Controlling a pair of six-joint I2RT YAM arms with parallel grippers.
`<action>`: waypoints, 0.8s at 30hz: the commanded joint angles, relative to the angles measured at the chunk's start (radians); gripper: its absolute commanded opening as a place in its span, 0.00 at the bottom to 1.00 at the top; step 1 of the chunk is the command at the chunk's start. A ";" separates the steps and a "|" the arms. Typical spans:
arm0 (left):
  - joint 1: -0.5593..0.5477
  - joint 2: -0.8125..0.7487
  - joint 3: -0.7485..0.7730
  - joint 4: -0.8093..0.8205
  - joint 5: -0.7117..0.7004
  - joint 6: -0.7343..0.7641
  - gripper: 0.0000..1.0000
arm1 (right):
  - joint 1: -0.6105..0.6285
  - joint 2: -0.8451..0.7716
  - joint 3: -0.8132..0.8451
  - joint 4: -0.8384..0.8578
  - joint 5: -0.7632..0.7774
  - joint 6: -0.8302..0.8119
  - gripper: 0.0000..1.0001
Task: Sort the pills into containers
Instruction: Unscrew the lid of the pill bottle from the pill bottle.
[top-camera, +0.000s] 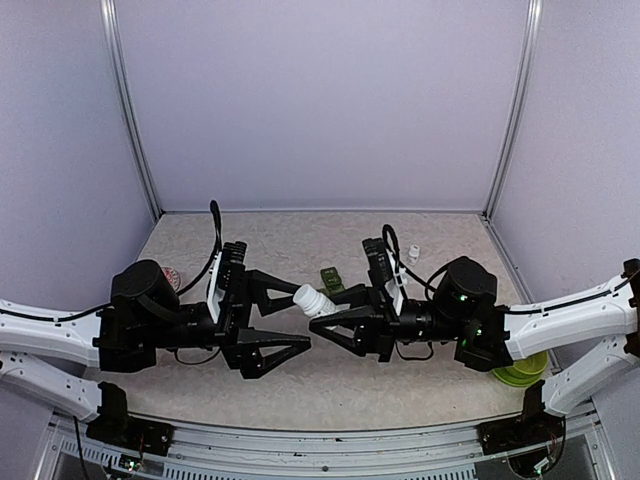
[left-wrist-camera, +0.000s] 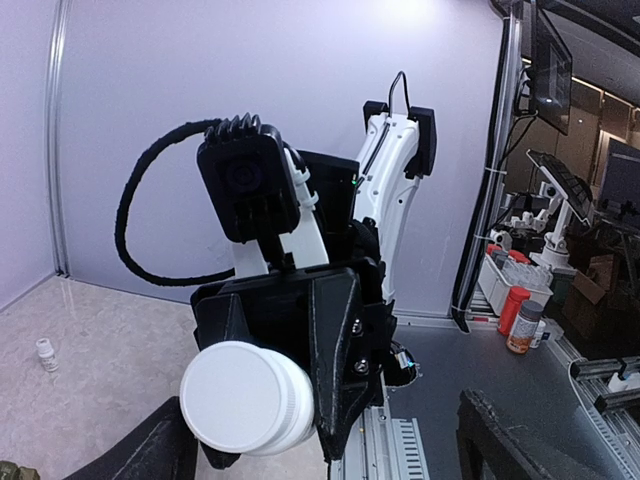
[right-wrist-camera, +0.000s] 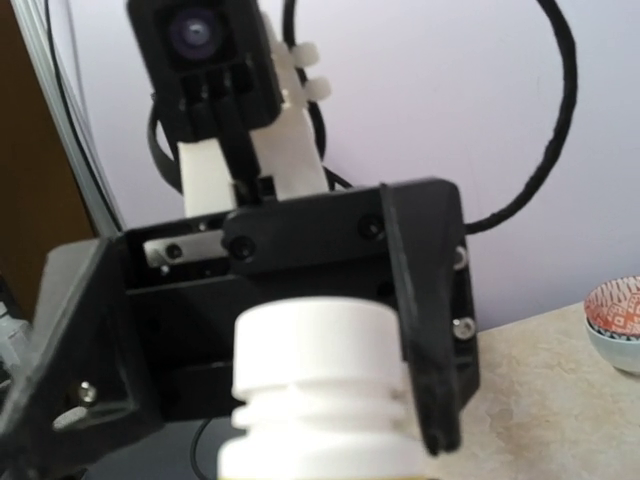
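A white pill bottle (top-camera: 313, 300) hangs in the air between the two arms, its screw cap (left-wrist-camera: 245, 395) pointing at the left arm. My right gripper (top-camera: 325, 315) is shut on the bottle's body. In the right wrist view the bottle (right-wrist-camera: 315, 400) rises from the bottom edge, and my right gripper's own fingers lie out of frame. My left gripper (top-camera: 303, 318) is open, with one finger on each side of the cap and not touching it. Its fingers (left-wrist-camera: 140, 450) show at the bottom corners of the left wrist view. No pills are visible.
A green object (top-camera: 332, 278) and a small white bottle (top-camera: 413, 254) lie on the table behind the grippers. A red-patterned bowl (top-camera: 172, 277) sits at the left. A lime-green dish (top-camera: 520, 370) sits at the right, under the right arm.
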 joint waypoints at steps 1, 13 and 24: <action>0.010 -0.033 -0.016 0.001 -0.022 0.001 0.90 | 0.000 -0.009 0.014 -0.004 -0.044 -0.018 0.12; 0.016 0.006 0.015 0.030 0.012 -0.006 0.92 | 0.026 0.161 0.098 0.081 -0.106 0.016 0.12; 0.017 -0.007 0.002 0.038 0.001 -0.007 0.90 | 0.026 0.224 0.101 0.137 -0.103 0.081 0.12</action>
